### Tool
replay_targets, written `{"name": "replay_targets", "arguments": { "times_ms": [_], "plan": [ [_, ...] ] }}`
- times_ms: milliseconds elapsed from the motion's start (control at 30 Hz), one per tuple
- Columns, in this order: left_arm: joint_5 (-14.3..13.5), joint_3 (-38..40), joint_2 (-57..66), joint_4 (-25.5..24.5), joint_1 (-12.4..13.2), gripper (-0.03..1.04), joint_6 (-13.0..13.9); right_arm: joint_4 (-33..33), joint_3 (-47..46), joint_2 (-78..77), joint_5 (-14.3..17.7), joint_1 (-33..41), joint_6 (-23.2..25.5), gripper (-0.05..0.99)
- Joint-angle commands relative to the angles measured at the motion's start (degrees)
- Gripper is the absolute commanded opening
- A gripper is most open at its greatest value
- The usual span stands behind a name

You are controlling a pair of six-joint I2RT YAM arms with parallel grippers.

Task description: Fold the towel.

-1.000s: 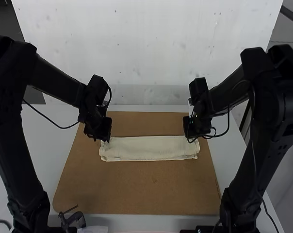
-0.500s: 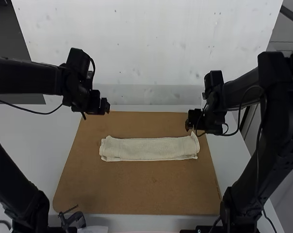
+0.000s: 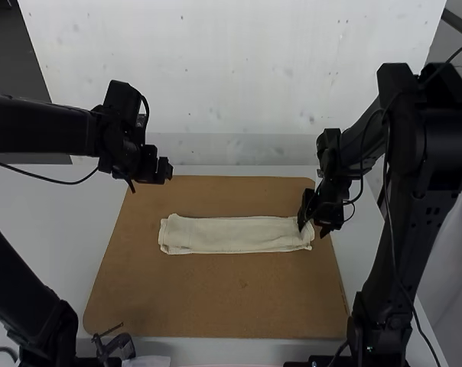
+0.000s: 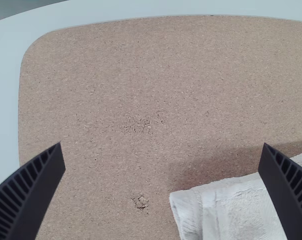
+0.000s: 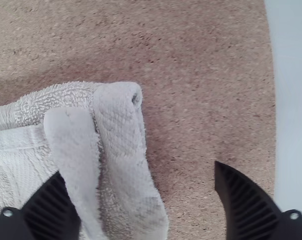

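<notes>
The towel (image 3: pixel 231 235) is laid as a folded strip across the board (image 3: pixel 216 298). Its right end is straddled by the parted fingers of the right gripper (image 3: pixel 312 232). The left gripper (image 3: pixel 167 170) is held open near the board's far edge.

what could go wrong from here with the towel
The open right gripper has one finger against a raised fold at the end of the towel; closing or lifting might drag that fold and loosen the layers. The left gripper isn't holding the far end, so a tug could skew the whole strip.
</notes>
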Motion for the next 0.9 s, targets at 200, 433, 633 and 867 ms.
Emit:
{"name": "replay_targets", "arguments": {
  "times_ms": [200,433,633,867],
  "plan": [
    [-0.78,-1.58,-2.43,1.22,0.74,1.01,1.39,0.99,1.05,3.33,-2.99,5.77,2.76,0.01],
    [-0.78,-2.55,-2.87,2.01,0.65,1.01,1.39,0.38,1.49,0.78,-2.81,3.31,2.15,0.01],
    [-0.78,-3.07,-4.19,2.01,0.74,1.01,1.48,-3.05,3.77,-3.79,-2.99,-5.92,-3.92,0.01],
    [-0.78,-3.34,-5.69,1.92,0.65,1.0,1.48,-6.04,8.78,-5.46,-3.08,-16.73,-12.53,0.01]
  ]
}}
